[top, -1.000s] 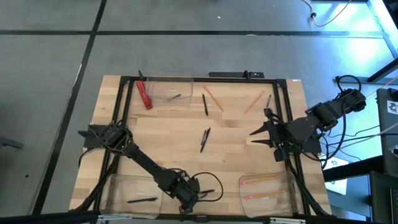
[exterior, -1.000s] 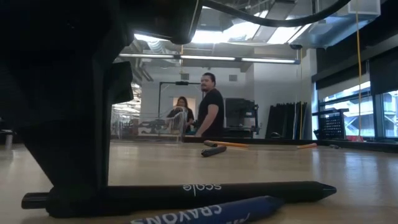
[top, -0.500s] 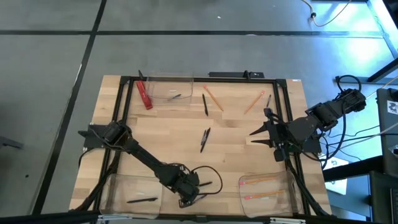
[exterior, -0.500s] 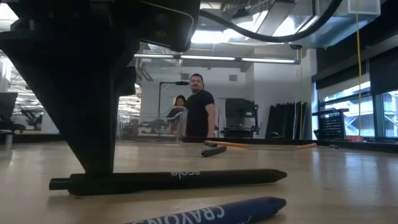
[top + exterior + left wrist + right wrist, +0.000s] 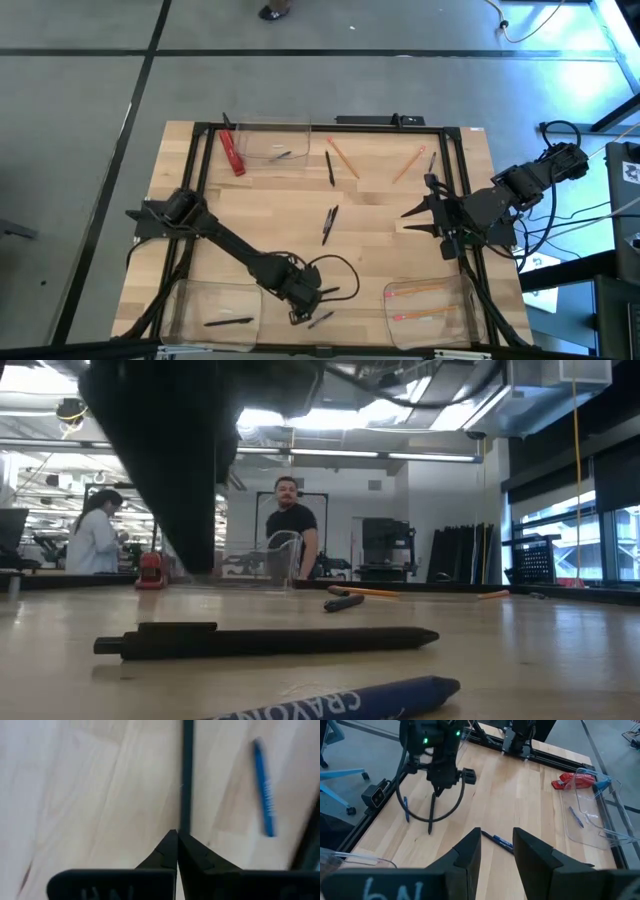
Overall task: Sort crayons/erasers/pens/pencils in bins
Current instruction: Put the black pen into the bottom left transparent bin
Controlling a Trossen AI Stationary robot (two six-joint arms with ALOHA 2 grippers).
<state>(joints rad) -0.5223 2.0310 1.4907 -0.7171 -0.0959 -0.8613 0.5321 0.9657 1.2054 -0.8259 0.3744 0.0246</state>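
The left gripper (image 5: 303, 303), jaws shut and empty, is just above a slim black pen (image 5: 186, 775) lying on the wooden surface (image 5: 380, 230) near the front edge. Next comes opening its jaws; the right gripper (image 5: 412, 211), jaws apart, waits well clear

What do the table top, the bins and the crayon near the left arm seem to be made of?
Table top: looks like pale wood, with visible planks and grain, matte. Bins: seemingly clear plastic; the table shows through, and rims catch light. Crayon: probably wax in a blue paper wrapper, with printed lettering; the core is not visible.
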